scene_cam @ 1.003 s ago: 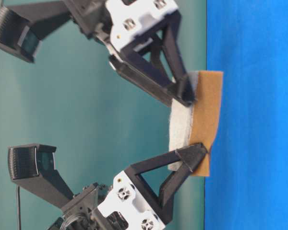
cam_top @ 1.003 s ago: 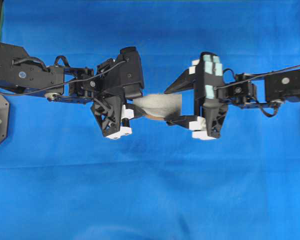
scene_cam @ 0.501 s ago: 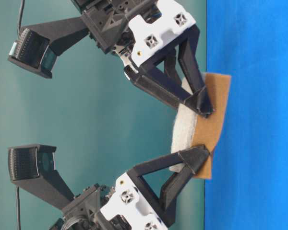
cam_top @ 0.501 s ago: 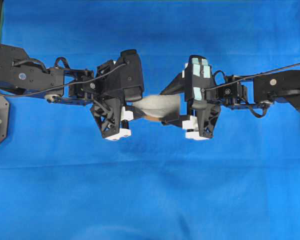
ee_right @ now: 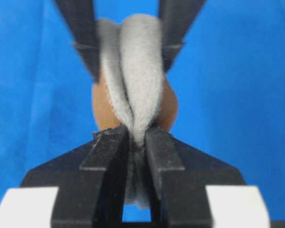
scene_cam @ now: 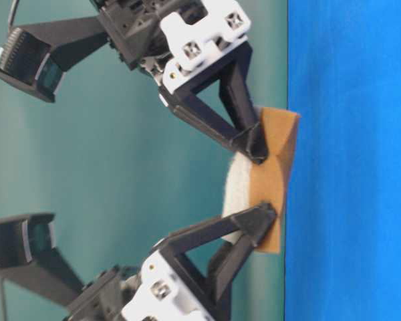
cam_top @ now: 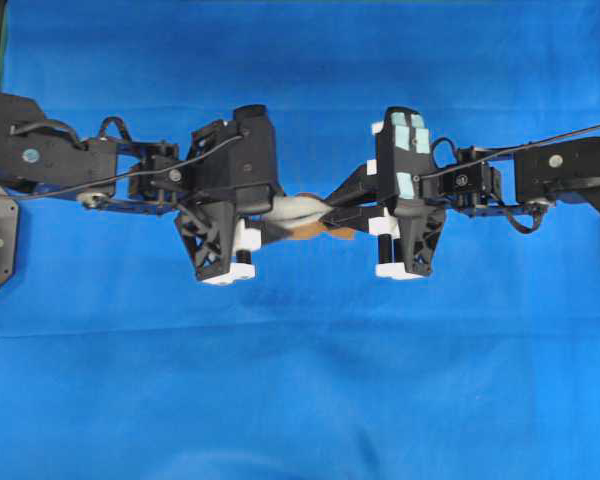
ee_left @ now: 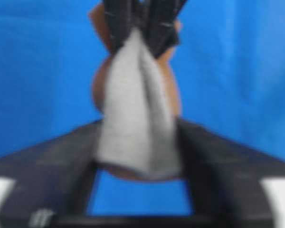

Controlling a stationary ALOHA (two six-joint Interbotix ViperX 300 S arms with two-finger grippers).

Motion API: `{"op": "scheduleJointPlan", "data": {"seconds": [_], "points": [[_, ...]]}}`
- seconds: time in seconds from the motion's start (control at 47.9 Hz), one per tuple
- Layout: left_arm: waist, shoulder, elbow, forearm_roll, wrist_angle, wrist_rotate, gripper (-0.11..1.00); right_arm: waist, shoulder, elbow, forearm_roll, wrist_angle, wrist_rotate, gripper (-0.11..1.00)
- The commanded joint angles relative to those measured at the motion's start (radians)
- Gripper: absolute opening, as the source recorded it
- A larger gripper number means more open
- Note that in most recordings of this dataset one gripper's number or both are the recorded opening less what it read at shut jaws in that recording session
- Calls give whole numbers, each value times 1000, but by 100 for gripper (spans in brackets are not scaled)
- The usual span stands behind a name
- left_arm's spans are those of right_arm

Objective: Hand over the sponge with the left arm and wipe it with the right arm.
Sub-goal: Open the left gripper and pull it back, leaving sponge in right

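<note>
Overhead, the small grey-white and orange-brown sponge [cam_top: 305, 212] hung between the plain black left gripper [cam_top: 270, 222] and the teal-patched right gripper [cam_top: 345, 205], above the blue worktop [cam_top: 300, 380]. From table level, it bowed. The left wrist view showed left jaws closed on it; the right wrist view showed right jaws clamped, folding it. A thin pinch might slip.
</note>
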Motion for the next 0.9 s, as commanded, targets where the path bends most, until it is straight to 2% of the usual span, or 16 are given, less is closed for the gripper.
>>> {"op": "scheduleJointPlan", "data": {"seconds": [0.0,0.063,0.125,0.46,0.689,0.877], "points": [[-12,-51,6,-2,-12,-3,57,-3,-31,-5,-2,8,-2,15],[-12,-81,28,-2,-26,-3,75,-3,-38,-3,-2,15,-2,15],[-14,-115,52,-2,-44,-2,87,-3,-46,0,-3,23,-3,15],[-15,-325,241,0,-202,-2,85,-3,-81,21,-2,37,2,15],[-15,-350,256,-2,-212,-2,85,-3,-58,21,-2,44,8,15],[-15,-350,256,-2,-218,0,85,-5,48,21,2,31,17,15]]}}
